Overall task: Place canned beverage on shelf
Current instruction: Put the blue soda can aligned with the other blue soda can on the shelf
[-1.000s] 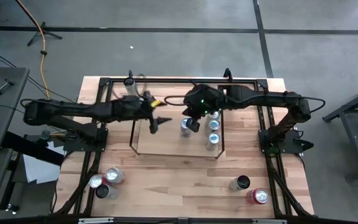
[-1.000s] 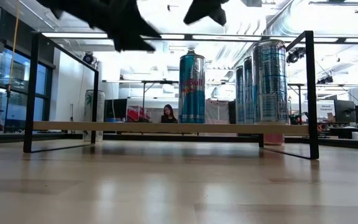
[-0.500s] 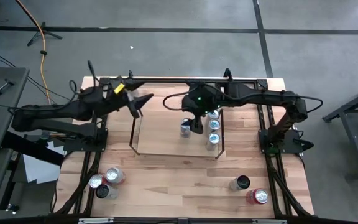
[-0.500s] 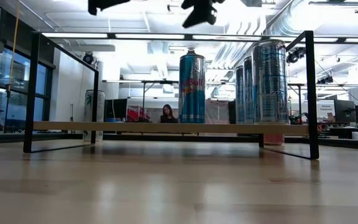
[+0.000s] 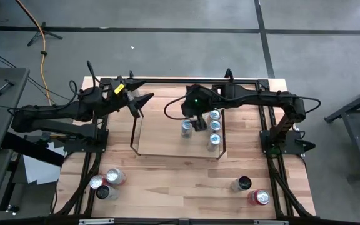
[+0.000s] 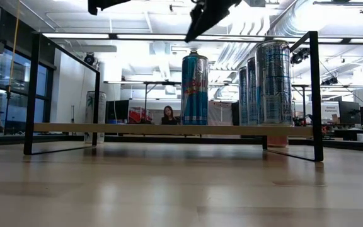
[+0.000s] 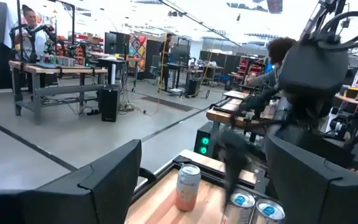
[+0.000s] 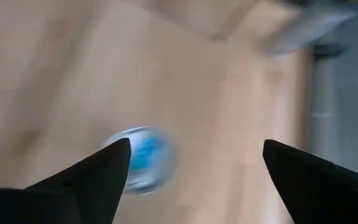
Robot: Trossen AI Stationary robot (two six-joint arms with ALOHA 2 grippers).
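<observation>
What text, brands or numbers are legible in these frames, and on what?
"Red Bull": on the tall blue and silver can standing on the low light-wood shelf, low view; partly legible.
Print on the three blue-patterned silver cans at the shelf's end: too small to read.
White sign in the room behind: unreadable.

The low light-wood shelf board point(image 5: 167, 142) looks smooth and matt between thin black wire end frames point(image 6: 34, 94). Tall blue-and-silver metal cans point(image 6: 195, 88) on it shine glossy. The pale plank tabletop point(image 5: 180, 187) has a faint sheen.

Bright overhead lighting (right wrist view motion-blurred).
</observation>
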